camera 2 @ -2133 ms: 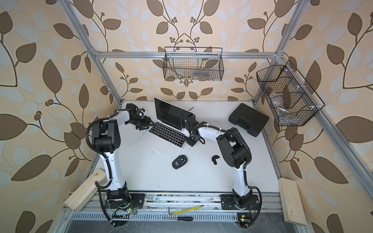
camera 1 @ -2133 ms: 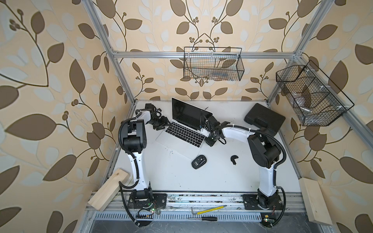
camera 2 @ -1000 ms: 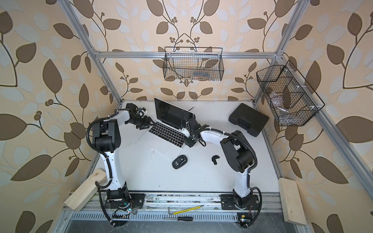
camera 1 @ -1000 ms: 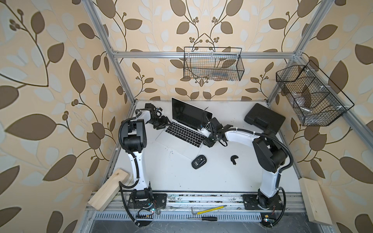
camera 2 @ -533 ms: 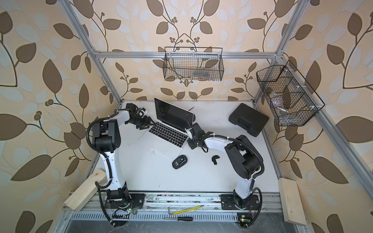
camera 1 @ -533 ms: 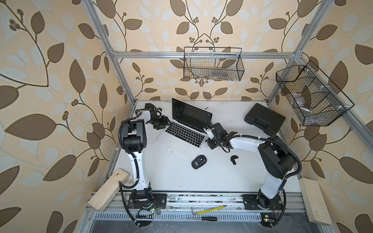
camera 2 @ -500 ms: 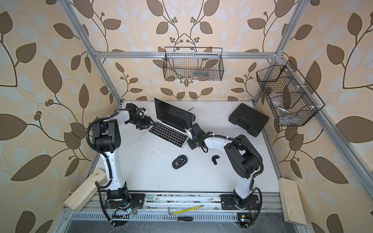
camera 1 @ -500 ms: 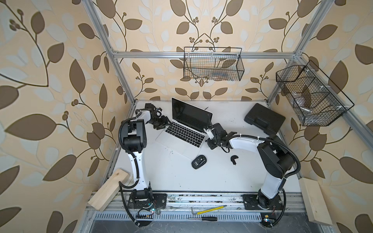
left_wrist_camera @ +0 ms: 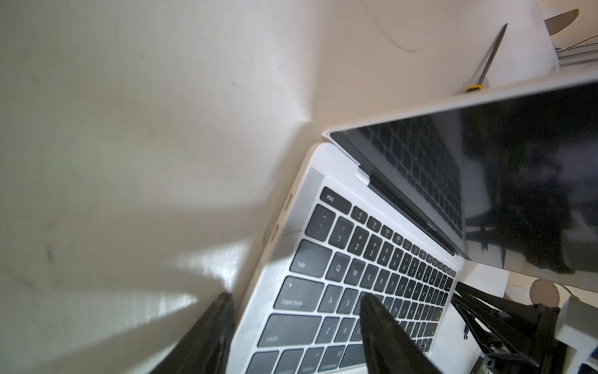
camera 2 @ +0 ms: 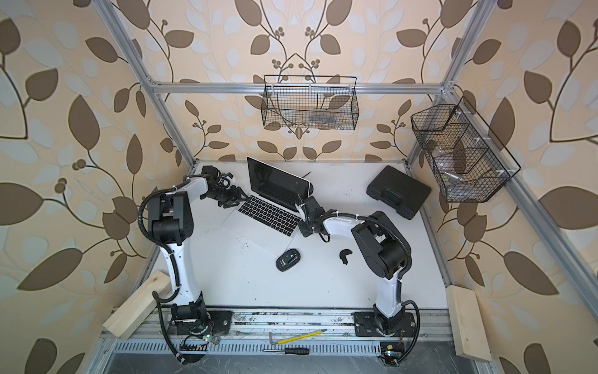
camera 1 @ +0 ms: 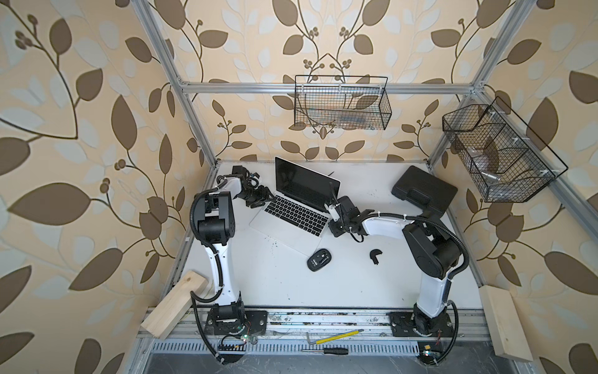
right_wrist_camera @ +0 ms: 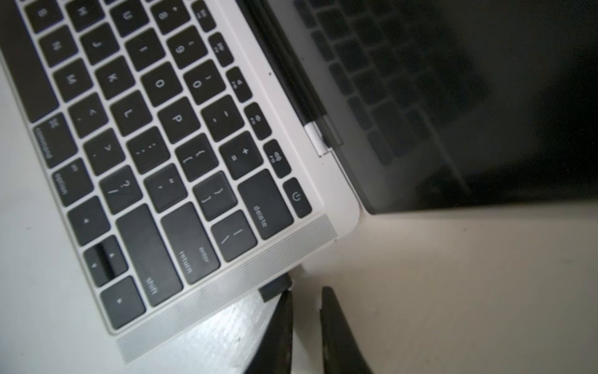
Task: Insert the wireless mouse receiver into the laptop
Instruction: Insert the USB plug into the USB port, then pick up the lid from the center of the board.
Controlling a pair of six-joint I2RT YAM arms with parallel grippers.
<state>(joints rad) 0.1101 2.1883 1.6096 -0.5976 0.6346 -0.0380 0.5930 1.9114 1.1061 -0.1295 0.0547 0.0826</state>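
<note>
1. The laptop (camera 1: 293, 215) (camera 2: 268, 213) lies open and askew at the back of the white table (camera 1: 275, 278) (camera 2: 246, 281). Its screen is dark.
2. In the right wrist view the wireless mouse receiver (right_wrist_camera: 275, 286) shows as a small black nub sticking out of the laptop's (right_wrist_camera: 161, 145) side edge, near the return and shift keys. In both top views the arm hides it.
3. The right gripper (right_wrist_camera: 306, 291) (camera 1: 335, 226) (camera 2: 304, 231) sits low at that same edge. Its jaws are narrow, with only a slim gap and nothing between them. One fingertip (right_wrist_camera: 284, 299) is right against the nub; whether it actually touches cannot be told.
4. The left gripper (left_wrist_camera: 296, 296) (camera 1: 259, 200) (camera 2: 233, 199) is at the laptop's (left_wrist_camera: 356, 252) opposite side, its jaws wide. One finger (left_wrist_camera: 210, 333) is over the bare table outside the edge and the other over the keys, so they straddle the edge without clamping it.
5. The black mouse (camera 1: 318, 260) (camera 2: 288, 259) lies on the table in front of the laptop, with a small curved black cover piece (camera 1: 375, 255) (camera 2: 345, 255) near it, apart from both.
6. A black moulded case (camera 1: 424, 191) (camera 2: 399, 191) rests at the far right of the table.
</note>
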